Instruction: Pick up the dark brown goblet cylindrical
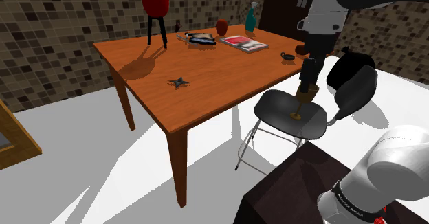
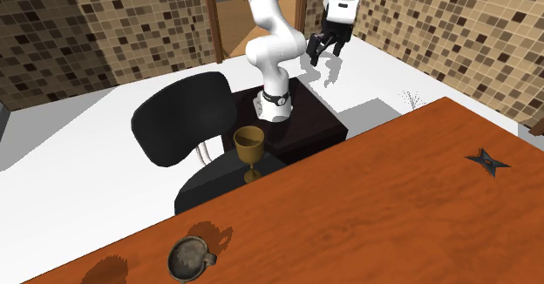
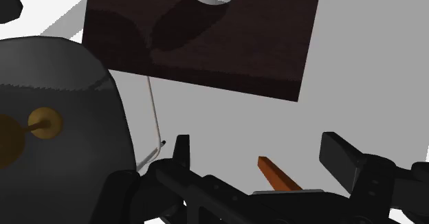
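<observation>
A dark brown goblet (image 1: pixel 303 103) with a cylindrical bowl stands upright on the seat of a black chair (image 1: pixel 278 109) beside the wooden table. In the second exterior view, the goblet (image 2: pixel 249 147) rises to the right of the chair's backrest. My black gripper (image 1: pixel 309 69) hangs above the goblet and off to one side, toward the stand, not touching it. Its fingers stand apart, so the gripper (image 2: pixel 323 47) is open and holds nothing. In the wrist view, the goblet (image 3: pixel 45 122) lies outside the gripper (image 3: pixel 258 147), beyond one finger.
The orange-brown table (image 1: pixel 158 99) carries a red bowl on a black stand (image 1: pixel 155 6), a red cup (image 1: pixel 221 27), a teal bottle (image 1: pixel 251 16), a book (image 1: pixel 244 42), a small dark mug (image 2: pixel 190 258) and a dark star-shaped piece (image 2: pixel 486 160). The dark stand (image 3: pixel 206 44) is beside the chair.
</observation>
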Available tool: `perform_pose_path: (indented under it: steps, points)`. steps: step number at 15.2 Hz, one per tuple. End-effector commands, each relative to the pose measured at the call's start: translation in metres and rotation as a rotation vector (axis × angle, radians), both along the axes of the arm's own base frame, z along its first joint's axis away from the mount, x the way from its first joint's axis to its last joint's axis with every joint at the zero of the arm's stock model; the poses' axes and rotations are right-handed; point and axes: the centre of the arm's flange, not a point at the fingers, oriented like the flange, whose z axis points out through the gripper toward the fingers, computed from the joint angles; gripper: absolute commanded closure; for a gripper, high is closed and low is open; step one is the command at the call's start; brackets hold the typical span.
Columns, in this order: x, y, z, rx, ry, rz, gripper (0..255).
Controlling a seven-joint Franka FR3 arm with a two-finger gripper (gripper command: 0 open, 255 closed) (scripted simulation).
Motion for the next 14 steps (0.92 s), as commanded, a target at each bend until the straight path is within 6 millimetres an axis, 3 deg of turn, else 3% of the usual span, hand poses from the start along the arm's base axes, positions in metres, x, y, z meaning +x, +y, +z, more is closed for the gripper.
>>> perform_pose_path:
  steps: [1,14]
  points:
    - [0.000,0.000,0.000,0.000,0.000,0.000,0]
    - [0.024,-0.141,-0.071,-0.054,-0.105,0.052,0]
